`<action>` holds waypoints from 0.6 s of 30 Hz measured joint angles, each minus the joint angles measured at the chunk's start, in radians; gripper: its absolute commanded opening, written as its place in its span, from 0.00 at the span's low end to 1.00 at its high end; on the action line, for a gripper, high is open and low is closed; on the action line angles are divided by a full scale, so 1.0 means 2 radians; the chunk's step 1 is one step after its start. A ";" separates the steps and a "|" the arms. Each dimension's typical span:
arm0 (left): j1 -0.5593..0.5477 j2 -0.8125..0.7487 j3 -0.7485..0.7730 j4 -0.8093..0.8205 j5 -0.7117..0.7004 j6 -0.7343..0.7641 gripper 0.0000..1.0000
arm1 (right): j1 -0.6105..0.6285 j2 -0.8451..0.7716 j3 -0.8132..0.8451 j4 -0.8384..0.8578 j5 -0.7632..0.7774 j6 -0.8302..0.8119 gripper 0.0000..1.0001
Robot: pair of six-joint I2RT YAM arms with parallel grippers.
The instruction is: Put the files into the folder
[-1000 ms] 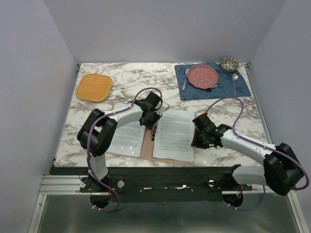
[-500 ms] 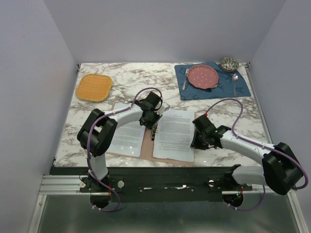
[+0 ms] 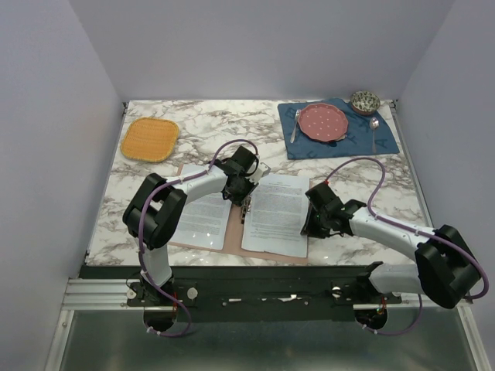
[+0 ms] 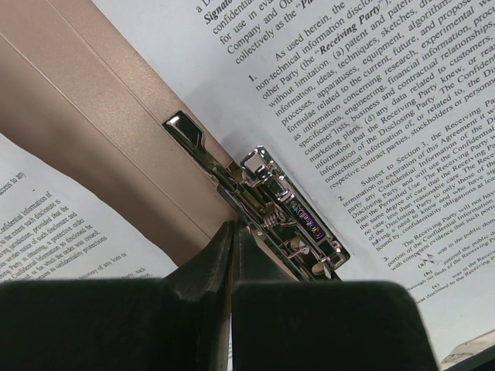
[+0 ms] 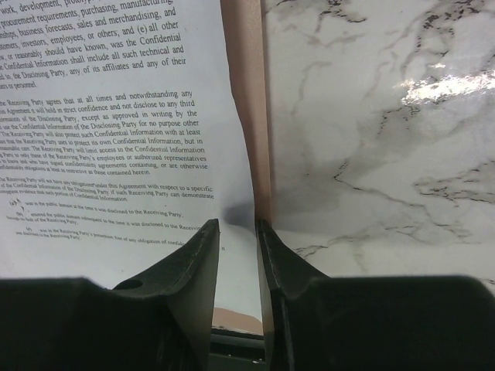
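Observation:
The pinkish-brown folder (image 3: pixel 234 232) lies open on the marble table near the front edge. One white printed sheet (image 3: pixel 199 220) lies on its left half and one (image 3: pixel 274 215) on its right half. The metal clip (image 3: pixel 246 210) sits at the spine. My left gripper (image 3: pixel 247 189) is shut, with its fingertips (image 4: pixel 233 232) at the left side of the clip (image 4: pixel 286 220) on the folder (image 4: pixel 93 100). My right gripper (image 3: pixel 308 224) is slightly open. It rests low at the right sheet's (image 5: pixel 100 139) right edge, where a strip of folder (image 5: pixel 244 77) shows beside the gripper (image 5: pixel 237 226).
An orange woven mat (image 3: pixel 150 138) lies at the back left. A blue placemat (image 3: pixel 360 141) at the back right holds a pink plate (image 3: pixel 322 121), a fork (image 3: pixel 295 125) and a spoon (image 3: pixel 373 127). A patterned bowl (image 3: pixel 365 101) stands behind it.
My right gripper has slid a little to the left, and the right sheet has moved slightly left with it toward the spine. The left gripper has stayed at the clip.

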 measured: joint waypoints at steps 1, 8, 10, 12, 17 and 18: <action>0.000 0.000 0.000 0.000 0.000 0.000 0.07 | 0.001 0.001 0.000 0.001 -0.001 0.000 0.34; 0.000 0.000 0.000 0.000 0.000 0.000 0.07 | 0.009 0.010 0.001 0.007 -0.007 0.003 0.34; 0.000 0.000 0.000 0.000 0.000 0.000 0.07 | 0.010 0.011 0.001 0.007 -0.007 0.003 0.36; 0.000 0.000 0.000 0.000 0.000 0.000 0.07 | 0.011 0.011 0.002 0.005 -0.007 0.002 0.38; 0.000 -0.001 0.000 0.000 0.000 0.001 0.07 | 0.012 0.008 0.022 -0.023 -0.004 -0.015 0.50; 0.000 -0.001 0.000 0.000 0.000 0.001 0.07 | 0.012 0.006 0.029 -0.031 -0.003 -0.020 0.50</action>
